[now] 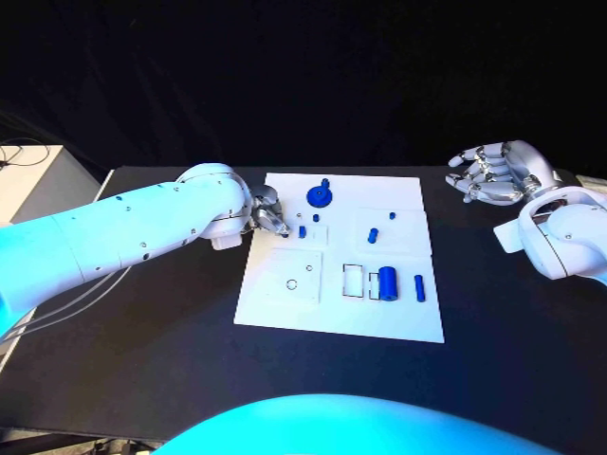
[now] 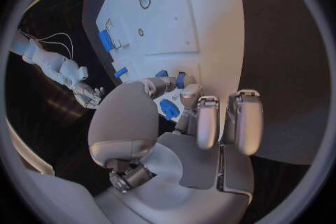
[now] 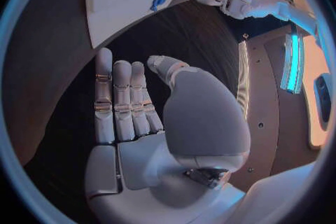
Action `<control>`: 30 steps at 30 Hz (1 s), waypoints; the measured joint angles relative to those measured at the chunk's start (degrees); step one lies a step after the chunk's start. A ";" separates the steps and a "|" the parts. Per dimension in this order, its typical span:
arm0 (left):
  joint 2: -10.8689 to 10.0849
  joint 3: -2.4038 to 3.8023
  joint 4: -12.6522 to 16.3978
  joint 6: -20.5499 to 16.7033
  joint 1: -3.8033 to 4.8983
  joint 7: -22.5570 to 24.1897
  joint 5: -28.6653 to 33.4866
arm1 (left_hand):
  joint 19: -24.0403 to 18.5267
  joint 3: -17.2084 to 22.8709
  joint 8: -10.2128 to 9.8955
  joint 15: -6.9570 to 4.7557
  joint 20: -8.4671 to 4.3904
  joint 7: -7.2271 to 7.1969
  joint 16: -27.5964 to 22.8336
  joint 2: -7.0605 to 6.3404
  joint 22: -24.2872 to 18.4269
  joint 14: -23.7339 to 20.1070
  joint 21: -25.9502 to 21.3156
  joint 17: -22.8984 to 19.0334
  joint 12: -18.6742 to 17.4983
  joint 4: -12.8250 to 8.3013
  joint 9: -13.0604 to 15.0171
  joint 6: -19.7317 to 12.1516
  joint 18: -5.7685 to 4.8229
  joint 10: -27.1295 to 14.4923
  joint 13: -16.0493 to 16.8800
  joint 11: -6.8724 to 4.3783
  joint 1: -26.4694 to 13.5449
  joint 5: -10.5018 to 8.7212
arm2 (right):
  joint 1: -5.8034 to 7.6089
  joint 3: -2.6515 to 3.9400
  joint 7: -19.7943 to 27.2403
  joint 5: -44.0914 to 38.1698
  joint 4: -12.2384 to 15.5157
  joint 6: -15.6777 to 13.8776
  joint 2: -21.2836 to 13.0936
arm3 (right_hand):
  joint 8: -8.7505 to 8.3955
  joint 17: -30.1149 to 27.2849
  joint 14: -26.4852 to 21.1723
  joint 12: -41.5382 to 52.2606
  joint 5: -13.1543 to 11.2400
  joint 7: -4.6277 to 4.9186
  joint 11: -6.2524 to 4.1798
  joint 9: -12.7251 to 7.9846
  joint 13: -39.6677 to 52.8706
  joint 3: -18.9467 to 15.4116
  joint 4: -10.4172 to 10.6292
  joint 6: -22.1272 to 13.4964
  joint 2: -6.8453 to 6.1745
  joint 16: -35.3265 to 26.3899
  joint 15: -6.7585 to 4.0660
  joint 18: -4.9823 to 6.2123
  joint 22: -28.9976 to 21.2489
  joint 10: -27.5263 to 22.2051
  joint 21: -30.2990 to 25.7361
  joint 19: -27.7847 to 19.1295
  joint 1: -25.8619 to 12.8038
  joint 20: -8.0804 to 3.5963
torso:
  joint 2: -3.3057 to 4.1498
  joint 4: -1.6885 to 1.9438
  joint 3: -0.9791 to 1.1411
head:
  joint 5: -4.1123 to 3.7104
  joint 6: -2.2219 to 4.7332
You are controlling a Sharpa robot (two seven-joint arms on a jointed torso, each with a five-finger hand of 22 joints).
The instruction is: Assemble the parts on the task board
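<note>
The white task board (image 1: 334, 305) lies at the far side of the black table. My left hand (image 1: 266, 213) is at the board's left edge, thumb and a fingertip (image 2: 161, 85) pinching a small blue peg (image 1: 301, 231) (image 2: 181, 79) that stands on the board; its other fingers are curled in. A round blue part (image 1: 321, 196) (image 2: 168, 109) sits just beyond the hand. Two small blue pieces (image 1: 372, 235) lie further right. A blue cylinder (image 1: 387, 282) (image 2: 105, 40) and a thin blue pin (image 1: 420, 286) lie near the front. My right hand (image 1: 495, 172) (image 3: 140, 117) hovers right of the board, fingers apart, holding nothing.
A pale cabinet (image 1: 24, 185) with cables stands off the table's left side. Bare black table (image 1: 139, 360) lies left, right and in front of the board. The board has several empty sockets and outlines (image 1: 293, 282) on its near left part.
</note>
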 measured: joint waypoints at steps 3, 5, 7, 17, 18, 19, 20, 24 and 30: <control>0.19 -0.08 -0.17 0.14 0.09 -0.09 -0.03 | 0.00 0.00 0.18 0.00 0.00 0.01 0.00 -0.08 0.00 0.00 0.00 0.00 0.00 0.00 -0.04 0.01 0.00 0.00 0.00 0.00 -0.08 -0.03 | 0.00 0.00 0.00 0.00 0.01 0.00 -0.02 | 0.00 0.00 0.00 0.00 0.00 0.00 0.00 0.00 0.00 0.00 0.00 0.00 0.00 0.00 0.00 0.00 0.00 0.00 0.00 0.00 0.00 0.00 | 0.00 0.00 0.00 | -0.04 0.02; 0.29 -0.17 -0.22 0.21 0.15 -0.15 -0.07 | 0.00 0.00 0.20 0.00 0.00 0.01 0.00 -0.08 0.00 0.00 0.00 0.00 0.00 0.00 -0.04 0.01 0.00 0.00 0.06 0.00 -0.08 -0.03 | 0.00 0.00 0.00 0.00 0.01 0.00 -0.03 | 0.00 0.00 0.00 0.00 0.00 0.00 0.00 0.00 0.00 0.00 0.00 0.00 0.00 0.00 0.00 0.00 0.00 0.00 0.00 0.00 0.00 0.00 | 0.00 0.00 0.00 | -0.09 0.03; 0.37 -0.25 -0.25 0.23 0.21 -0.21 -0.11 | 0.00 0.00 0.09 0.00 0.00 0.03 0.00 -0.15 0.00 0.00 0.00 0.00 0.00 0.00 -0.14 0.14 0.00 0.13 0.11 -0.10 -0.15 -0.08 | 0.00 0.00 0.00 0.00 0.02 0.00 -0.03 | 0.00 0.00 0.00 0.00 0.00 0.00 0.00 0.00 0.00 0.00 0.00 0.00 0.00 0.00 0.00 0.00 0.00 0.00 0.01 0.00 0.00 0.00 | 0.00 0.00 -0.01 | -0.12 0.06; 0.78 -0.44 -0.60 0.13 0.34 -0.44 -0.31 | 0.00 1.94 -0.03 -0.36 0.00 -1.15 0.00 -0.82 0.00 -0.06 0.00 0.00 0.00 -3.72 -0.30 0.92 0.00 1.35 0.68 -0.71 -2.63 -0.31 | 0.00 0.00 0.00 0.00 -0.02 0.00 0.03 | 0.00 0.00 0.00 0.00 0.00 0.00 0.01 -0.01 0.00 0.00 0.00 0.00 0.00 0.00 0.00 0.00 0.00 0.01 0.02 0.00 0.00 0.00 | 0.02 0.05 0.01 | -0.26 0.08; 0.83 -0.46 -0.68 0.10 0.35 -0.44 -0.33 | 0.11 1.68 -0.04 -0.57 -0.11 -1.31 0.00 -0.87 0.00 -0.11 0.00 0.00 0.00 -3.98 -0.41 1.08 0.00 1.37 0.68 -0.72 -3.30 -0.31 | 0.00 0.00 0.00 0.00 -0.03 0.00 0.04 | 0.00 0.01 0.00 0.00 0.00 0.00 0.01 -0.01 0.00 0.00 0.00 0.00 0.00 0.00 0.00 0.00 0.00 0.01 0.02 0.00 0.00 0.00 | 0.02 0.08 0.00 | -0.27 0.08; 0.92 -0.48 -0.78 0.06 0.36 -0.44 -0.34 | 0.21 1.39 -0.07 -0.65 -0.21 -1.54 0.00 -0.89 0.00 -0.19 0.00 0.00 0.00 -4.28 -0.49 1.31 0.00 1.46 0.68 -0.82 -3.76 -0.31 | 0.00 0.00 0.00 0.00 -0.03 0.00 0.05 | 0.00 0.01 0.00 0.00 0.00 0.00 0.01 -0.01 0.01 0.00 0.00 0.00 0.00 0.00 0.00 0.00 0.00 0.01 0.02 0.00 0.00 0.00 | 0.02 0.08 -0.01 | -0.28 0.08; 0.98 -0.50 -0.86 0.03 0.37 -0.45 -0.36 | 0.12 0.75 -0.36 -0.65 -0.31 -1.86 0.00 -0.89 0.00 -0.19 0.00 0.00 0.00 -4.93 -0.59 1.63 0.00 1.47 0.68 -0.83 -4.42 -0.43 | 0.00 0.00 0.00 0.00 -0.03 0.00 0.05 | 0.00 0.00 0.00 0.00 0.00 0.00 0.01 -0.01 0.01 0.00 0.00 0.00 0.00 0.00 0.00 0.00 0.00 0.01 0.02 0.00 0.00 0.00 | 0.02 0.08 0.00 | -0.30 0.08; 1.15 -0.57 -1.12 -0.07 0.42 -0.46 -0.39 | -0.10 -1.58 -0.43 -0.65 -0.53 -2.06 0.00 -0.83 0.00 -0.19 0.00 0.00 0.00 -5.75 -1.30 2.09 0.00 1.56 0.72 -0.92 -4.60 -0.57 | 0.00 0.00 0.00 0.00 -0.03 0.00 0.06 | 0.00 0.01 0.00 0.00 0.00 0.00 0.02 -0.01 0.01 0.00 0.00 0.00 0.00 0.00 0.00 0.00 0.00 0.02 0.02 0.00 0.00 0.00 | 0.02 0.08 -0.03 | -0.34 0.08; 1.27 -0.69 -1.43 -0.36 0.44 -0.46 -0.49 | -0.10 -5.92 -0.68 -0.64 -0.53 -2.16 0.00 -0.82 0.00 -0.20 0.00 0.00 0.00 -3.95 -1.75 2.61 -0.01 1.32 0.63 -0.70 -4.59 -0.56 | 0.00 0.00 0.00 0.00 -0.02 0.01 0.02 | 0.00 -0.10 0.00 0.00 0.00 0.00 0.05 0.04 -0.16 0.00 0.00 0.00 0.00 0.00 0.00 0.00 -0.14 0.05 0.02 0.21 0.00 0.21 | 0.02 0.05 -0.07 | -0.35 0.08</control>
